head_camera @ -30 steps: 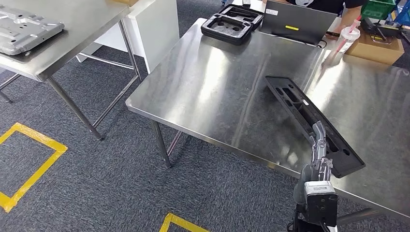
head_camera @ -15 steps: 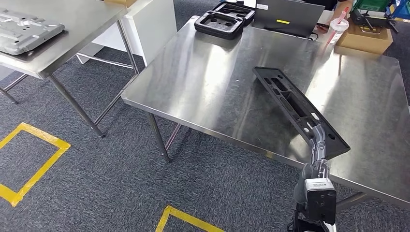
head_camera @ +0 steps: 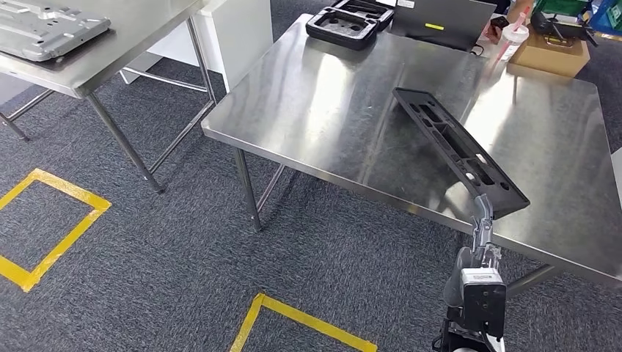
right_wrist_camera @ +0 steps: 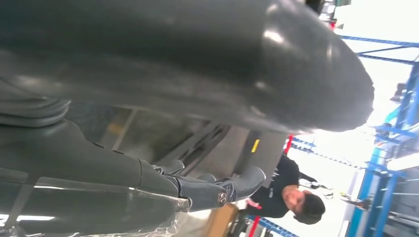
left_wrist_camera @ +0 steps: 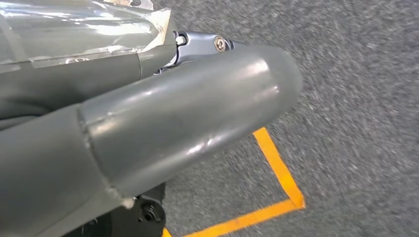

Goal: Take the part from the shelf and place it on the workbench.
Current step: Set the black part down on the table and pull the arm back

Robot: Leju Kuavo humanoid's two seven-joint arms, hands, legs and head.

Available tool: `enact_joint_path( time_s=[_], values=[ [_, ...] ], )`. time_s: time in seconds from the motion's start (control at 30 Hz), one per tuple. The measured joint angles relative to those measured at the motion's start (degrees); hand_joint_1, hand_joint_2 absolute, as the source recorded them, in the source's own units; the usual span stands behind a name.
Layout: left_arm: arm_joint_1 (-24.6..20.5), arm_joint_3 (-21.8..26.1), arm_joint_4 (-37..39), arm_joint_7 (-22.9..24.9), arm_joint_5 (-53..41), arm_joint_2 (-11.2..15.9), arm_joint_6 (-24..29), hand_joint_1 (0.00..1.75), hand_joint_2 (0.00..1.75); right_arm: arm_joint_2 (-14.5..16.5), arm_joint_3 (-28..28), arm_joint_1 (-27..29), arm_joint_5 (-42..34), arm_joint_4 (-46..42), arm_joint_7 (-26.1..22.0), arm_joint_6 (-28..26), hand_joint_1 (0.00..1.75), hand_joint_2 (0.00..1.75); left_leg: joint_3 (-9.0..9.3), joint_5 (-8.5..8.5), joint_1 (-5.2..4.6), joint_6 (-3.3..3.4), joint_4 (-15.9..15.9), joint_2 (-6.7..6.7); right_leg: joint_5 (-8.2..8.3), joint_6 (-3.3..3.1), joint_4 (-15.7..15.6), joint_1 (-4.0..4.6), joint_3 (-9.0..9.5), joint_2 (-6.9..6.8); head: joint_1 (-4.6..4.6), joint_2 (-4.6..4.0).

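Your right hand (head_camera: 482,220) has let go of the long black part (head_camera: 458,150) and is just beside its near end, and that is the relation to mind: from the fingers the part runs straight away and a little to their left, its long axis slanting across the steel workbench (head_camera: 330,103). In the head view the fingers are just at the left corner of that near end, which sits at the table's front edge; the right wrist view shows the dark fingers (right_wrist_camera: 217,190) stretched out and apart from the thick thumb, which fits an open hand. The part lies on the steel. What is left, as I judge it, is to draw the hand back toward you along the part's own line, not sideways, so the near end is not dragged off the edge. The left hand (left_wrist_camera: 148,123) hangs over the grey carpet and a yellow tape line (left_wrist_camera: 276,168), well away from the part; whether its fingers are apart cannot be told. Beyond the part's far end stand a black foam case (head_camera: 350,22), a laptop (head_camera: 440,18) and a cardboard box (head_camera: 549,53), all well apart from it.
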Motion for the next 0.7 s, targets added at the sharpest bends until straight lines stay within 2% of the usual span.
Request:
enact_joint_path(
  time_s=[0.03, 0.07, 0.1, 0.13, 0.17, 0.2, 0.23, 0.27, 0.3, 0.33, 0.37, 0.4, 0.43, 0.47, 0.5, 0.53, 0.57, 0.6, 0.67, 0.7],
  values=[
    [-0.01, 0.03, 0.10, -0.03, 0.10, 0.02, 0.01, 0.00, 0.00, -0.05, 0.01, -0.04, 0.00, 0.21, 0.02, -0.08, 0.00, 0.00, -0.87, 0.72, 0.00, -0.11, 0.06, 0.06, 0.79, 0.57, -0.47, -0.01, 1.41, 0.00, 0.02, 0.00],
    [-0.03, 0.05, 0.22, -0.06, 0.21, 0.03, 0.02, 0.00, 0.00, -0.09, 0.02, -0.11, -0.01, 0.41, 0.03, -0.14, 0.00, 0.00, -1.67, 1.41, 0.00, -0.26, 0.13, 0.08, 2.07, 1.09, -3.02, -0.02, 3.82, -0.01, 0.02, 0.00],
    [-0.07, 0.09, 0.33, -0.11, 0.36, 0.03, 0.05, 0.00, 0.00, -0.14, 0.05, -0.23, -0.01, 0.60, 0.05, -0.20, 0.00, 0.00, -2.44, 2.07, -0.02, -0.49, 0.23, 0.08, 3.04, 1.35, -7.09, -0.01, 7.01, -0.02, 0.04, 0.00],
    [-0.10, 0.12, 0.40, -0.16, 0.52, 0.01, 0.10, 0.00, 0.00, -0.19, 0.14, -0.40, -0.03, 0.76, 0.06, -0.25, 0.00, 0.00, -3.11, 2.68, -0.11, -0.76, 0.35, 0.08, 3.47, 1.34, -11.82, 0.14, 10.31, -0.01, 0.05, 0.00],
    [-0.12, 0.19, 0.45, -0.21, 0.68, -0.02, 0.20, 0.00, 0.00, -0.24, 0.24, -0.58, -0.10, 0.93, 0.08, -0.32, 0.00, 0.00, -3.59, 3.34, -0.20, -1.08, 0.43, 0.08, 3.44, 1.08, -15.67, 0.32, 12.59, 0.01, -0.04, 0.00],
    [-0.14, 0.26, 0.47, -0.26, 0.82, -0.04, 0.35, 0.00, 0.00, -0.31, 0.37, -0.72, -0.19, 1.11, 0.10, -0.39, 0.00, 0.00, -3.89, 3.97, -0.28, -1.38, 0.45, 0.10, 3.19, 0.69, -18.19, 0.50, 13.89, 0.05, -0.11, 0.00],
    [-0.13, 0.33, 0.48, -0.28, 0.91, -0.07, 0.50, 0.00, 0.00, -0.38, 0.49, -0.80, -0.28, 1.31, 0.11, -0.47, 0.00, 0.00, -4.08, 4.58, -0.30, -1.68, 0.38, 0.11, 3.14, 0.29, -19.24, 0.71, 14.09, 0.07, -0.20, 0.00],
    [-0.10, 0.41, 0.48, -0.29, 0.96, -0.05, 0.67, 0.00, 0.00, -0.44, 0.57, -0.84, -0.37, 1.52, 0.13, -0.56, 0.00, 0.00, -4.21, 5.11, -0.21, -1.99, 0.30, 0.08, 3.49, -0.19, -19.23, 0.51, 13.59, 0.05, -0.31, 0.00],
    [-0.05, 0.46, 0.48, -0.31, 0.99, -0.03, 0.79, 0.00, 0.00, -0.49, 0.67, -0.86, -0.41, 1.71, 0.14, -0.63, 0.00, 0.00, -4.48, 4.68, -0.05, -2.33, 0.57, -0.05, 4.01, -0.68, -19.20, 0.28, 13.25, -0.05, -0.33, 0.00],
    [-0.01, 0.50, 0.48, -0.32, 1.01, -0.02, 0.85, 0.00, 0.00, -0.51, 0.76, -0.89, -0.44, 1.87, 0.15, -0.71, 0.00, 0.00, -4.89, 3.04, 0.13, -2.72, 1.65, -0.22, 4.64, -1.33, -19.21, 0.04, 12.78, -0.19, -0.44, 0.00],
    [0.03, 0.54, 0.49, -0.33, 1.02, -0.03, 0.89, 0.00, 0.00, -0.51, 0.86, -0.93, -0.48, 2.02, 0.15, -0.77, 0.00, 0.00, -5.54, 0.35, 0.30, -3.12, 3.86, -0.41, 5.36, -1.89, -19.24, -0.23, 12.18, -0.34, -0.58, 0.00],
    [0.04, 0.55, 0.50, -0.34, 1.02, -0.05, 0.90, 0.00, 0.00, -0.50, 0.96, -0.94, -0.50, 2.15, 0.16, -0.82, 0.00, 0.00, -6.37, -3.07, 0.47, -3.51, 7.25, -0.58, 6.04, -2.25, -19.19, -0.23, 11.45, -0.46, -0.72, 0.00],
    [0.04, 0.56, 0.51, -0.34, 1.02, -0.08, 0.90, 0.00, 0.00, -0.50, 1.03, -0.94, -0.52, 2.27, 0.16, -0.85, 0.00, 0.00, -7.18, -6.01, 0.61, -3.85, 11.24, -0.66, 6.74, -2.47, -19.13, -0.19, 10.77, -0.52, -0.83, 0.00],
    [0.04, 0.56, 0.52, -0.34, 1.02, -0.08, 0.90, 0.00, 0.00, -0.51, 1.07, -0.94, -0.52, 2.40, 0.16, -0.86, 0.00, 0.00, -7.72, -7.70, 0.76, -4.12, 14.88, -0.70, 7.44, -2.41, -19.05, -0.16, 10.01, -0.55, -0.88, 0.00],
    [0.03, 0.56, 0.52, -0.34, 1.02, -0.08, 0.90, 0.00, 0.00, -0.52, 1.10, -0.93, -0.52, 2.51, 0.16, -0.87, 0.00, 0.00, -7.64, -7.97, 0.92, -4.34, 17.24, -0.69, 8.10, -2.24, -18.91, -0.17, 9.19, -0.56, -0.88, 0.00],
    [0.02, 0.56, 0.52, -0.34, 1.02, -0.07, 0.90, 0.00, 0.00, -0.54, 1.11, -0.92, -0.52, 2.62, 0.16, -0.88, 0.00, 0.00, -6.63, -7.08, 1.11, -4.49, 17.58, -0.68, 8.69, -2.01, -18.73, -0.23, 8.40, -0.56, -0.90, 0.00],
    [0.02, 0.56, 0.52, -0.35, 1.03, -0.06, 0.90, 0.00, 0.00, -0.54, 1.11, -0.91, -0.52, 2.70, 0.16, -0.90, 0.00, 0.00, -4.53, -5.61, 1.34, -4.61, 15.65, -0.67, 9.24, -1.72, -18.57, -0.33, 7.57, -0.54, -0.92, 0.00],
    [0.02, 0.56, 0.52, -0.36, 1.03, -0.06, 0.90, 0.00, 0.00, -0.54, 1.11, -0.91, -0.52, 2.75, 0.16, -0.92, 0.00, 0.00, -1.54, -4.30, 1.58, -4.72, 11.91, -0.69, 9.69, -1.33, -18.41, -0.41, 6.90, -0.51, -0.93, 0.00],
    [-0.02, 0.56, 0.53, -0.36, 1.03, -0.08, 0.89, 0.00, 0.00, -0.55, 1.12, -0.92, -0.52, 2.77, 0.16, -0.97, 0.00, 0.00, 4.07, -3.46, 1.72, -4.80, 3.45, -1.02, 10.63, -0.42, -18.20, -0.31, 5.80, -0.53, -1.07, 0.00],
    [-0.02, 0.56, 0.54, -0.37, 1.03, -0.09, 0.88, 0.00, 0.00, -0.56, 1.15, -0.96, -0.52, 2.77, 0.15, -0.99, 0.00, 0.00, 5.46, -3.61, 1.60, -4.74, 0.92, -1.25, 11.10, 0.09, -18.15, -0.19, 5.43, -0.56, -1.12, 0.00]
  ],
)
